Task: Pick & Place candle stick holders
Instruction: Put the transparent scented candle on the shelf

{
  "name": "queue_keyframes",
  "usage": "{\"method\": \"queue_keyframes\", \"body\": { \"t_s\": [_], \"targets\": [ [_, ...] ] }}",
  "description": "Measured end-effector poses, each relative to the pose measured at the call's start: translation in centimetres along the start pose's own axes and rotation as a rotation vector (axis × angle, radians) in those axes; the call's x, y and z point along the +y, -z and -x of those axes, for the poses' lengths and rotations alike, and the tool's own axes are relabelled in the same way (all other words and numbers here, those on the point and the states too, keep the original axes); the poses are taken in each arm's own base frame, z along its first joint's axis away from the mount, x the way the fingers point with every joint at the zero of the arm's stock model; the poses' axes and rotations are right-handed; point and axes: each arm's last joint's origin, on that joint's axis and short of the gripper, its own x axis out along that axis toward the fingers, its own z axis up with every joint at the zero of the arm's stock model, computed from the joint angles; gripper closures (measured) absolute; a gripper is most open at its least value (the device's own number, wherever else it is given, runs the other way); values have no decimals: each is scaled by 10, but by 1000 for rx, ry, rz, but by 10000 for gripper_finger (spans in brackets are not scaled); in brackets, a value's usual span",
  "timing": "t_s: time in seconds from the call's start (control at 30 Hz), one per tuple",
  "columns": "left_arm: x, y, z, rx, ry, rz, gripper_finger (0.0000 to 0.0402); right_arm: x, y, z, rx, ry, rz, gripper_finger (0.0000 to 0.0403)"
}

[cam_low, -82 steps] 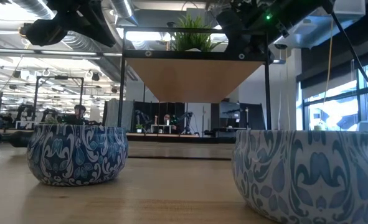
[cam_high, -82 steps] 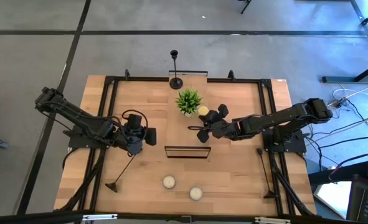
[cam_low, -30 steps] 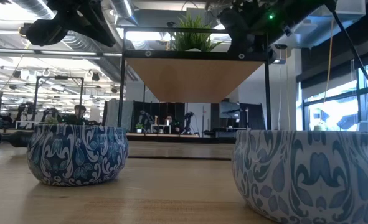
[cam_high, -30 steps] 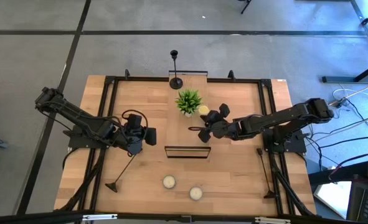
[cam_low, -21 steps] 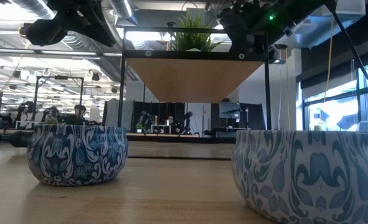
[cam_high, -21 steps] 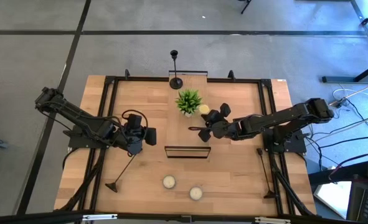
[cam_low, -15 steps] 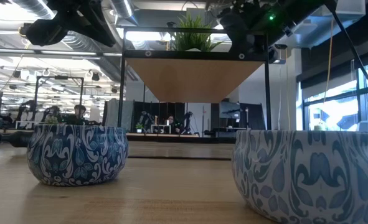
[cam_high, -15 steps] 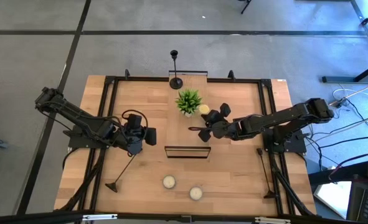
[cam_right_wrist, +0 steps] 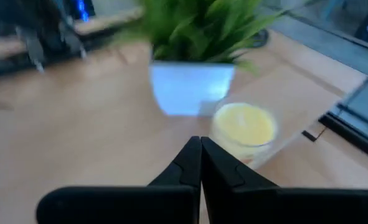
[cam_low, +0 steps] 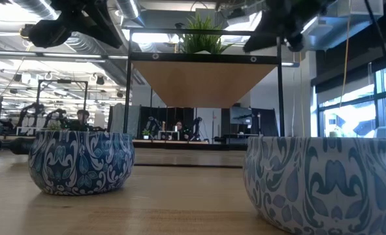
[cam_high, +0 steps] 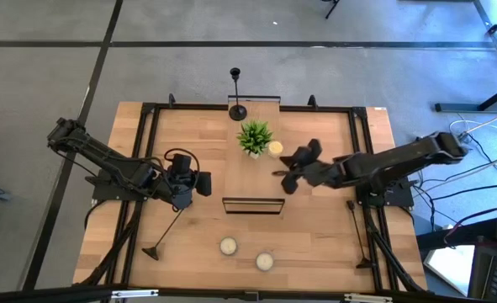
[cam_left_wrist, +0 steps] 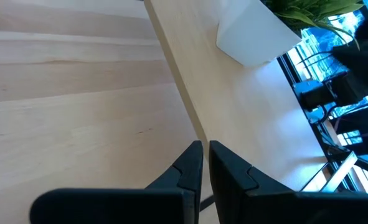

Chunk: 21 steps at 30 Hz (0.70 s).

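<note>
The right gripper (cam_high: 292,171), fingers pressed together and empty, has swung up and away from the small yellow candle (cam_high: 275,149) beside the green potted plant (cam_high: 255,136). The left gripper (cam_high: 183,190) stays closed and empty above a thin black metal candle stick holder (cam_high: 166,232) lying on the table. Another holder (cam_high: 237,94) stands at the wooden table's (cam_high: 315,236) far edge. The right arm's retreat suggests repositioning, probably toward a holder.
</note>
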Motion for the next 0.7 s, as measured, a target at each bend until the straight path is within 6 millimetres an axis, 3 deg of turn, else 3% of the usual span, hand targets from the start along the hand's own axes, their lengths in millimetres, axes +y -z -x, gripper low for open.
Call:
{"method": "queue_keyframes", "body": {
  "t_s": [0.23, 0.47, 0.7],
  "targets": [
    [0, -1, 0, -20, 4, -21, 380, -17, -10, 24, -20, -50, -86, 397],
    [0, -1, 0, -34, 3, -23, 380, -21, 15, 8, 11, -139, -199, 397],
    [-1, 0, 1, -35, 7, -27, 380, -27, 26, -1, 10, -164, -215, 397]
  ]
}}
